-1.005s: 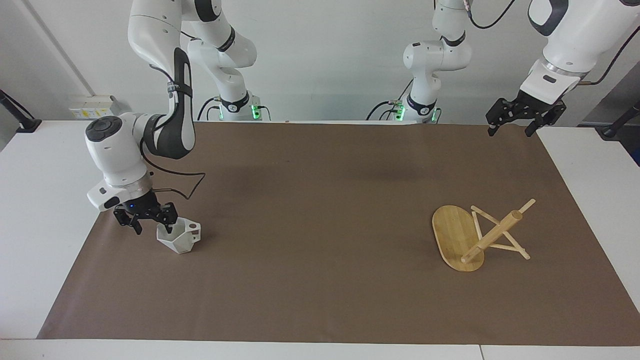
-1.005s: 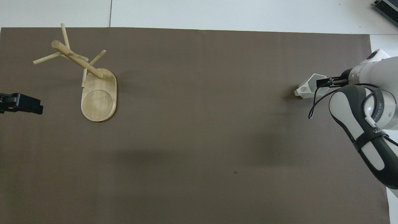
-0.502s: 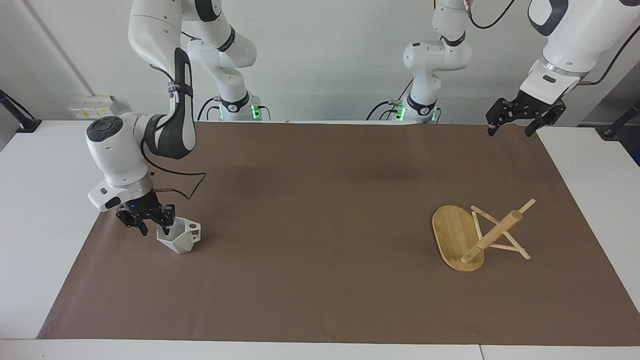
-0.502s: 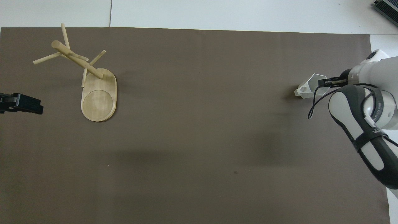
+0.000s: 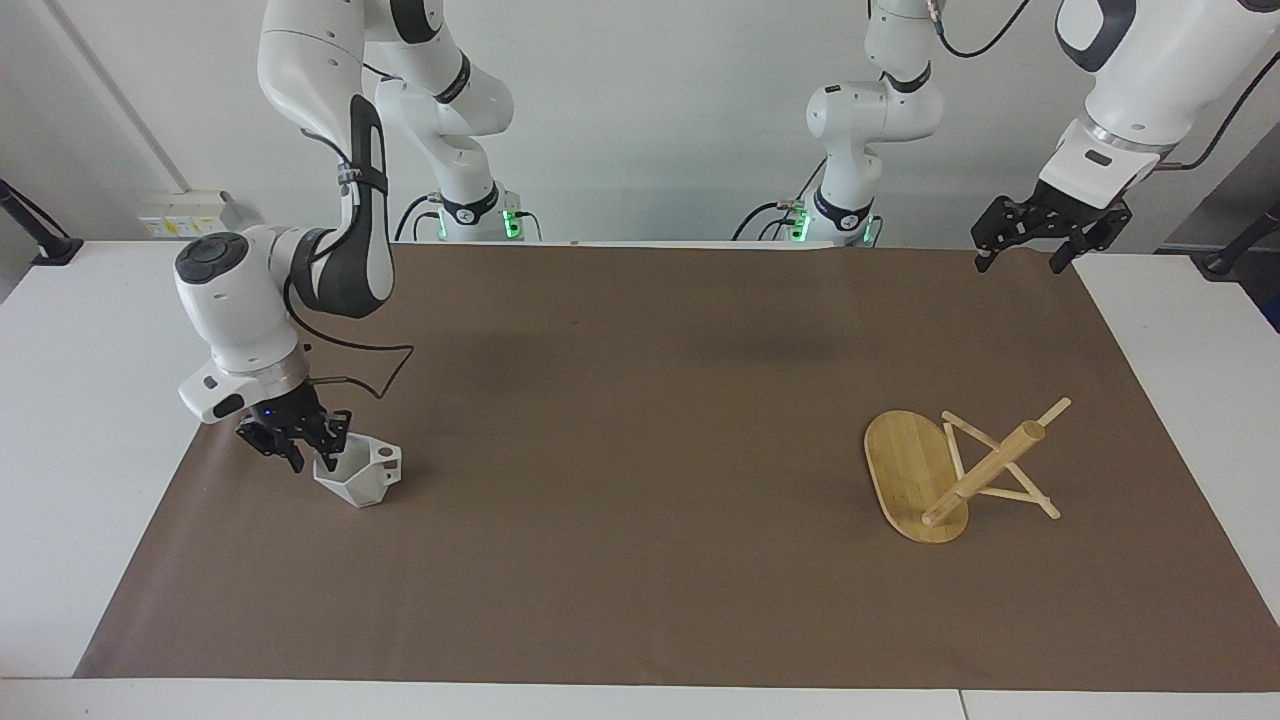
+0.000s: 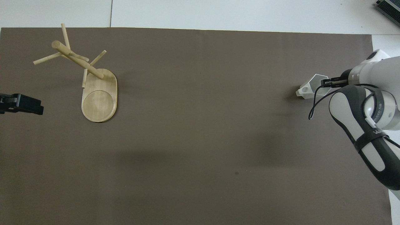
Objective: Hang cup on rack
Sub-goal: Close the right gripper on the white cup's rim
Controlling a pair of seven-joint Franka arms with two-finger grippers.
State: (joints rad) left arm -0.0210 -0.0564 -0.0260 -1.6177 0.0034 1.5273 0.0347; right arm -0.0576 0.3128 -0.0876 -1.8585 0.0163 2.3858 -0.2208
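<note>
The white faceted cup point(image 5: 362, 478) point(image 6: 308, 88) stands upright on the brown mat at the right arm's end of the table, its pierced handle turned toward the middle of the table. My right gripper point(image 5: 316, 458) point(image 6: 325, 83) reaches down onto it, one finger inside the cup and one outside, still closing on the rim wall away from the handle. The bamboo rack point(image 5: 985, 468) point(image 6: 78, 61) stands on its oval base point(image 5: 905, 470) point(image 6: 99, 101) at the left arm's end. My left gripper point(image 5: 1022, 260) point(image 6: 29, 105) waits open, raised over the mat's left end, about midway along it.
The brown mat point(image 5: 640, 450) covers most of the white table point(image 5: 60, 420). White table edges border it at both ends. Both arm bases stand along the table's robot edge.
My right gripper's fingers are closing but still apart around the cup's rim wall. The cup, the rack and the left arm have not moved.
</note>
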